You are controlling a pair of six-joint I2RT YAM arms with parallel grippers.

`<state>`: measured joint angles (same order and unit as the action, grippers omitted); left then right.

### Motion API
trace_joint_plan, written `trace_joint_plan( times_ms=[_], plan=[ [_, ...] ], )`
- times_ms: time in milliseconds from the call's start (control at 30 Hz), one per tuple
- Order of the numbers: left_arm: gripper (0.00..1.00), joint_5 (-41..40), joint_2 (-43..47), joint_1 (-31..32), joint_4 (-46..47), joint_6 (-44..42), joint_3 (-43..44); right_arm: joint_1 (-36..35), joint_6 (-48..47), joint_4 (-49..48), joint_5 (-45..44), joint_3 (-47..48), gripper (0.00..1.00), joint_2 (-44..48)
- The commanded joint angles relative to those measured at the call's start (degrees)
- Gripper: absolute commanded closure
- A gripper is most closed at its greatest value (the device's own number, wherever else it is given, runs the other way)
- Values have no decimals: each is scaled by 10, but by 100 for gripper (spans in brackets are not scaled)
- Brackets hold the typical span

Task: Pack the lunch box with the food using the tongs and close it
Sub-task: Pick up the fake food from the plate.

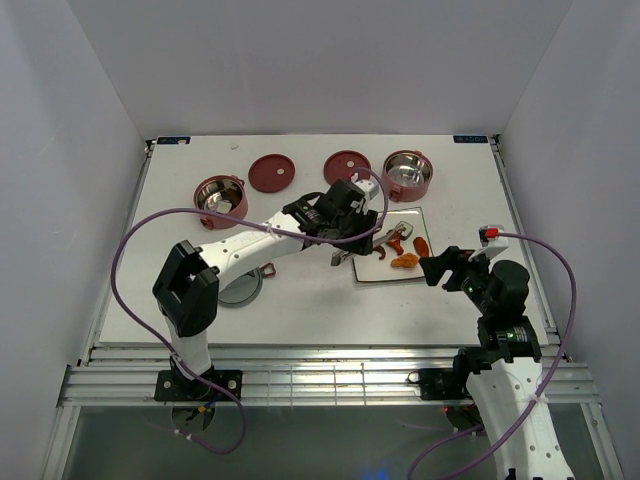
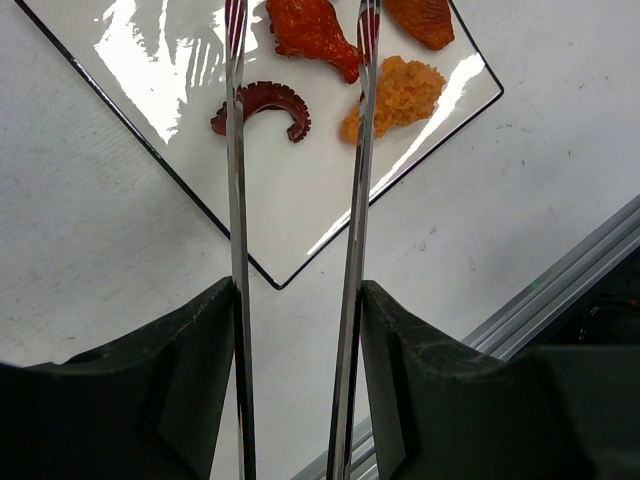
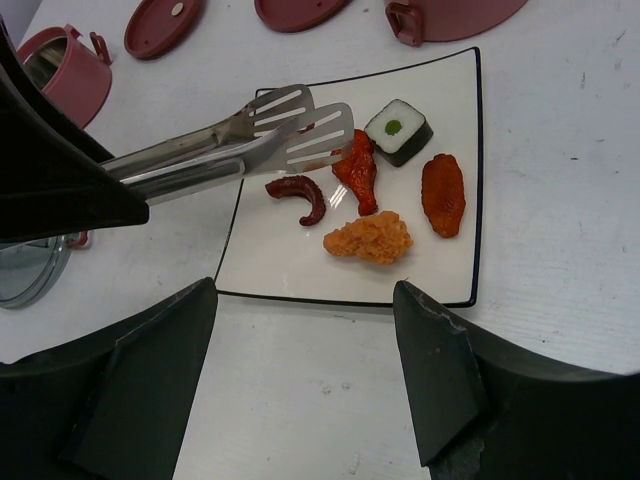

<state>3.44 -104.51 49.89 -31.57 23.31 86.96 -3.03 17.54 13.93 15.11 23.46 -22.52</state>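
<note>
White counter (image 1: 300,300); left pincer (image 2: 298,320) pinched tongs (image 3: 230,145), tips cut off in its wrist view; right pincer (image 3: 303,290) was spread.

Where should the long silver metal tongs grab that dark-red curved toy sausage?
Probably across the middle of the dark-red curved toy sausage, from straight above: it lies flat on the white square plate, so one blade of the long silver metal tongs can drop into its hollow and the other outside the bend. The orange-red drumstick piece lies close by, so that side is tight.
</note>
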Motion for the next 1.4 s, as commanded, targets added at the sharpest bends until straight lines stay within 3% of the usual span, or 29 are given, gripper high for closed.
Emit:
trace_joint_plan(
  times_ms=[0,767,1367],
  plan=[
    [40,-8,1,7,16,15,9,0,-6,-1,-4,22,23,9],
    [41,-8,-82,11,5,42,56,0,-6,-2,1,18,23,20],
    [44,-10,-69,11,-42,63,77,0,-7,-6,4,17,23,19]
  ],
)
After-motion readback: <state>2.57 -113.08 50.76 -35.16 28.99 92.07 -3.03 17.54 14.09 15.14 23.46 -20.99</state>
